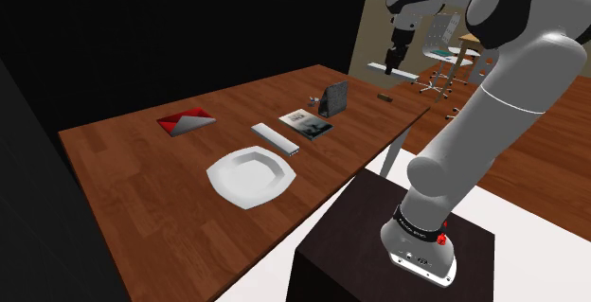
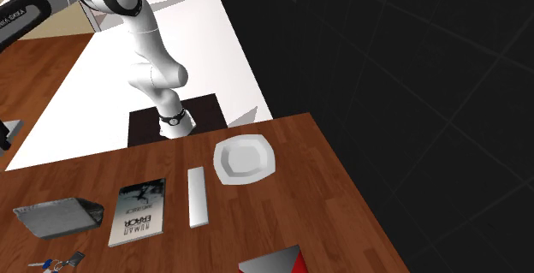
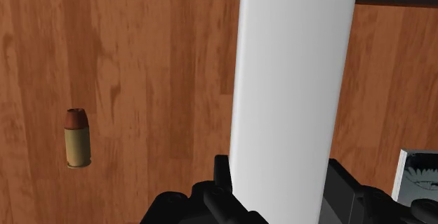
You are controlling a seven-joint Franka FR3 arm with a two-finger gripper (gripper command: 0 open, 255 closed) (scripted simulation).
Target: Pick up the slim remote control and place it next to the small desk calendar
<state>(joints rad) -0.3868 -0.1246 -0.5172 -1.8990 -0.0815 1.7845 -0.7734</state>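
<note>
A flat white remote (image 3: 291,82) with rounded corners stands up between my black fingers (image 3: 223,184), which clasp its lower end. My gripper (image 3: 281,191) is shut on it. In the shoulder view the gripper (image 1: 391,66) hangs high over the table's far right end, beyond the small dark tent-shaped desk calendar (image 1: 333,98). The second exterior view has the gripper (image 2: 4,136) at the left edge, well above the calendar (image 2: 58,217). A second long slim white bar (image 1: 277,139) (image 2: 197,196) lies flat between a plate and a book.
On the wooden table (image 1: 142,177) are a white plate (image 1: 248,177), a book (image 1: 305,123), keys (image 1: 313,97), a red and grey item (image 1: 187,120) and a small brass cartridge (image 3: 77,138). The arm's dark stand (image 1: 398,262) is at the near edge.
</note>
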